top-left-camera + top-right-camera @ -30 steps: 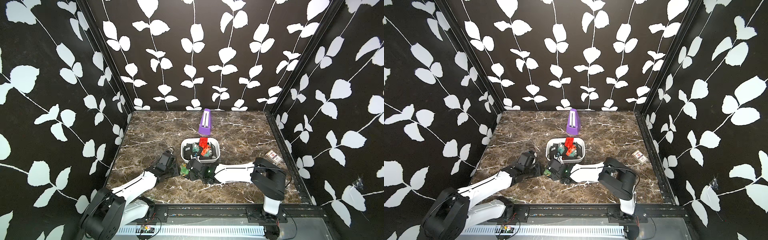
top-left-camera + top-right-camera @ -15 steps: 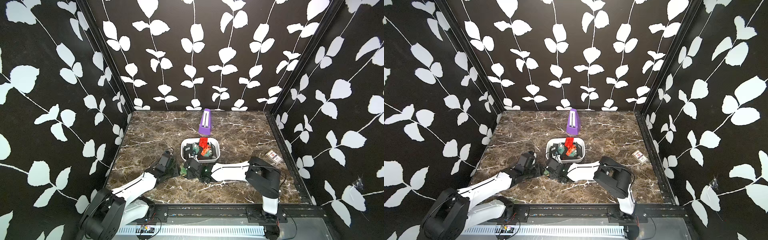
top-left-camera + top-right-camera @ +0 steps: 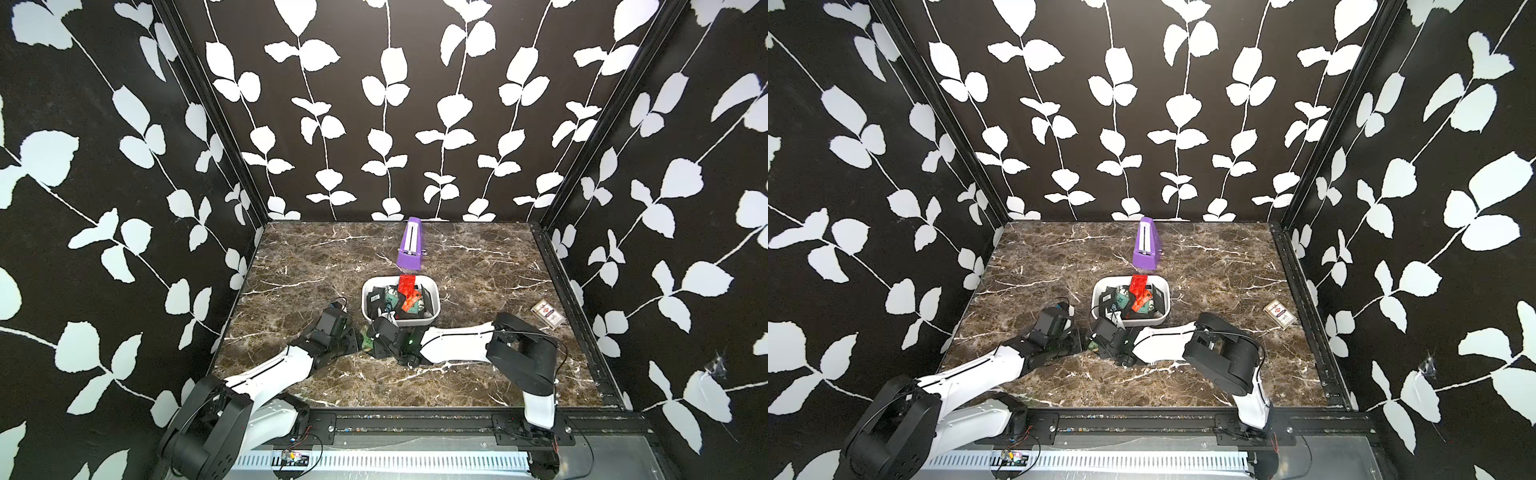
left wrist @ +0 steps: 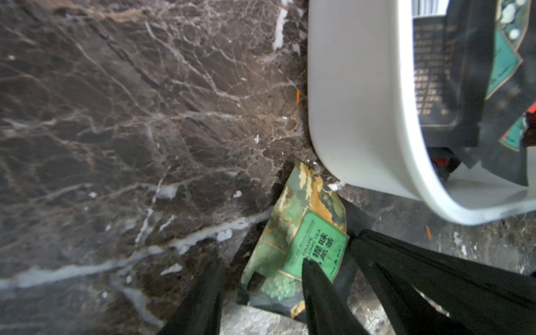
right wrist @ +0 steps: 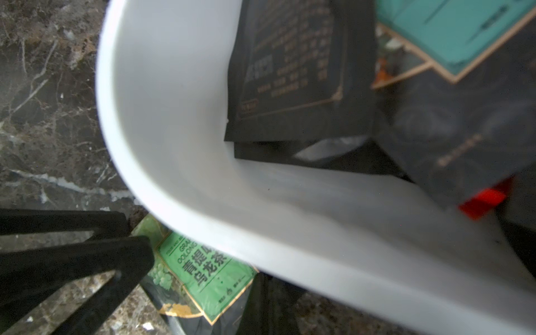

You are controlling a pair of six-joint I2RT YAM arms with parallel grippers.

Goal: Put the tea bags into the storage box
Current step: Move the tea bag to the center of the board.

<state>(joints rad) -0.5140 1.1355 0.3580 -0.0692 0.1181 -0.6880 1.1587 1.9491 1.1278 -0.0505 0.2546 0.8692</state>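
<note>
The white storage box [image 3: 434, 296] sits mid-table and holds several black, teal and red tea bags [image 3: 405, 293]. One green-faced tea bag [image 4: 301, 246] lies on the marble just outside the box's near corner, seen also in a top view [image 3: 367, 341]. My left gripper [image 4: 261, 262] is open and straddles this tea bag, with one fingertip [image 4: 311, 272] on its green label. My right gripper [image 5: 269, 298] is shut, its tips against the bag's opposite edge beside the box wall [image 5: 179, 116]. I cannot tell whether it pinches the bag.
A purple wedge with a white stripe [image 3: 410, 245] stands behind the box. A flat card-like pack [image 3: 548, 314] lies near the right wall. Both arms reach in low from the front rail and meet at the box's near corner.
The left jaws have narrowed a little around the green tea bag. The right arm has shifted slightly to the left. The green bag stays where it was.
</note>
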